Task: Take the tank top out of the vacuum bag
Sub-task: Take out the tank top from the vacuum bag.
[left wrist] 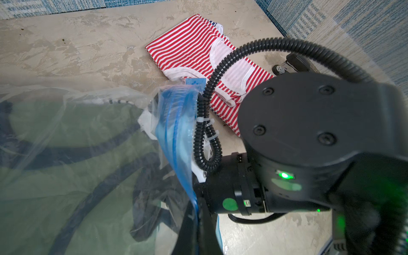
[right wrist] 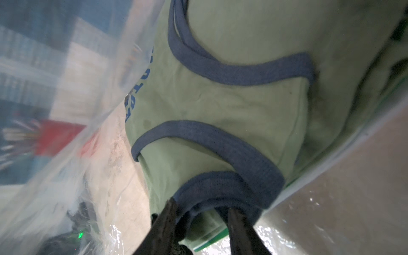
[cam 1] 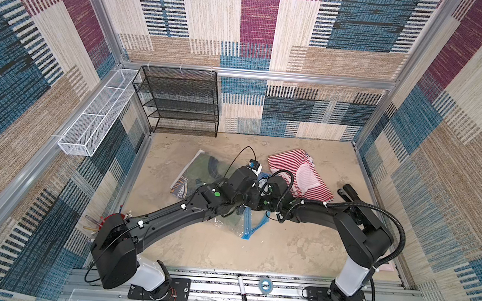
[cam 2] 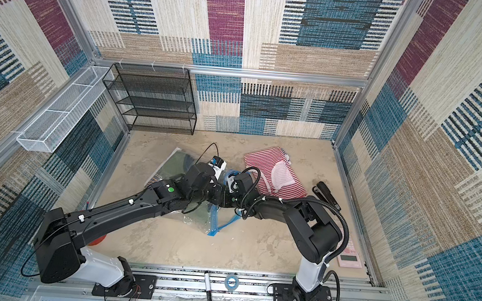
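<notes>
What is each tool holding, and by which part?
Left tool pinches the vacuum bag by its blue zip strip. Right tool stands open astride blue trim of the tank top.

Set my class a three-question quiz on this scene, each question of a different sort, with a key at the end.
1. True or false: the red-and-white striped top lies inside the vacuum bag.
2. Multiple choice: the green tank top has trim in A) navy blue, B) white, C) red.
3. Short answer: which gripper has its fingers shut on the bag's blue zip strip?

Key: 1 false, it lies outside the bag; 2 A; 3 the left gripper.
</notes>
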`<state>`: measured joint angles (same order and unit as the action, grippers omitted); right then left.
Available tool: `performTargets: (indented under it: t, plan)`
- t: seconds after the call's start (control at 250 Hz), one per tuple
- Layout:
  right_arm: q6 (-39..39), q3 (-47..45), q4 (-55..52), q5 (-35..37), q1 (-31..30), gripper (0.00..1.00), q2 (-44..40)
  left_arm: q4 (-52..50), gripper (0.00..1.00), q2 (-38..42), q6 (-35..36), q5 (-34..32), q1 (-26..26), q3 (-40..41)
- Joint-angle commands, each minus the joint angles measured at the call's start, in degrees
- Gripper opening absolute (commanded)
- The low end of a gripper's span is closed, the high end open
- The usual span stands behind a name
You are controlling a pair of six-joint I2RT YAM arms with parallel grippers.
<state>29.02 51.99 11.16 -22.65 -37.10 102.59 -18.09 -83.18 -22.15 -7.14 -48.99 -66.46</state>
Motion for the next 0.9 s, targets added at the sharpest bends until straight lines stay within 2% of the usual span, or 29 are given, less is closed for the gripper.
performTargets:
  t: [0.0,0.156,0.536,0.896]
  plan:
    - [-0.8,0.1,-0.8,0.5,0.1,0.41,0.4,-0.1,0.0,-0.2,0.2,0.2,0.0,-0.5]
    - [-1.6,-0.9,-2.0,1.2,0.1,0.44,-1.4,0.1,0.0,-0.5,0.2,0.4,0.0,-0.4]
    - [-2.7,-1.5,-3.4,1.7,0.1,0.61,-2.2,0.5,0.0,-0.8,-0.1,0.9,0.0,-0.2]
    - [-2.0,0.9,-2.3,-0.4,0.1,0.6,0.5,0.2,0.0,-1.2,0.3,0.9,0.0,-0.8]
